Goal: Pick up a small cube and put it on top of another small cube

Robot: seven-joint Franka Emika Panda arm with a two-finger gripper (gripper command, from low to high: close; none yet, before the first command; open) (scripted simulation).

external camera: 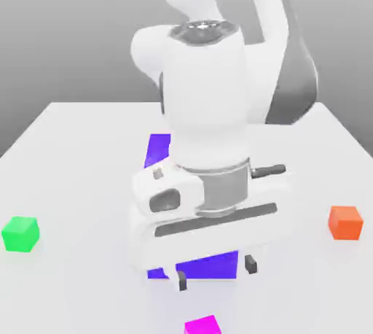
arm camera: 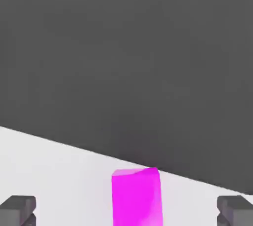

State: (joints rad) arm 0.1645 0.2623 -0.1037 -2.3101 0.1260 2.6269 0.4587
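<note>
Cubes number three on the pale counter (external camera: 87, 179) as we count them from the exterior view: one magenta, one green and one orange. Our one magenta cube (external camera: 202, 327), the one to be picked up, sits toward the near edge of the counter, roughly midway between its two side edges, and we see it only in part. Our one green cube (external camera: 20, 235), the one to be built upon, sits toward the counter's edge on the exterior view's left, well apart from the magenta one, and its top carries nothing. The one orange cube (external camera: 345, 223) sits toward the opposite side edge, on the exterior view's right. Between those two side edges we also see one blue-purple block (external camera: 159, 149), much larger than the cubes; one arm (external camera: 207, 92) covers much of it, reaching in from the far edge's side. We have one hand (external camera: 216, 273), released, its two fingers spread well apart with nothing held. It is apart from the magenta cube, nearer the far edge than that cube is. In the hand view we count one magenta cube again, and beside it one broad dark grey expanse (arm camera: 123, 67) with a slanting border; what that is, we cannot tell.
</note>
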